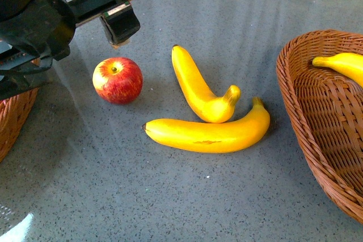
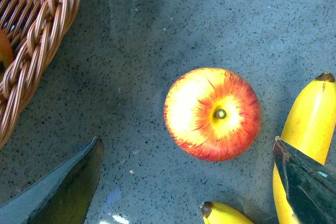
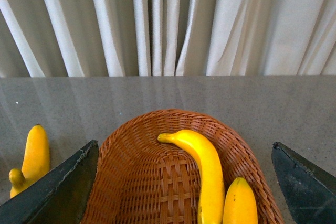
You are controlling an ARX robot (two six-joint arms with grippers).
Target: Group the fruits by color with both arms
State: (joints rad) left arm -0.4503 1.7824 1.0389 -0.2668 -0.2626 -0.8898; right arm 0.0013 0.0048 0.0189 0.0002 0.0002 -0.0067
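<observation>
1. The left arm runs off the corner of the front view. The left tool shows its fingers only in part, clipped by the edge of its own wrist view.
2. Out past one finger, the left basket is cut down to a corner of rim. The orange-red scrap inside it is too little to name.
3. The long banana passes behind the other finger. The near banana shows only its dark-tipped end.
4. Below the right tool, the right basket and the curved banana in it are cut by the edge. The yellow end beside it is a separate fruit.
</observation>
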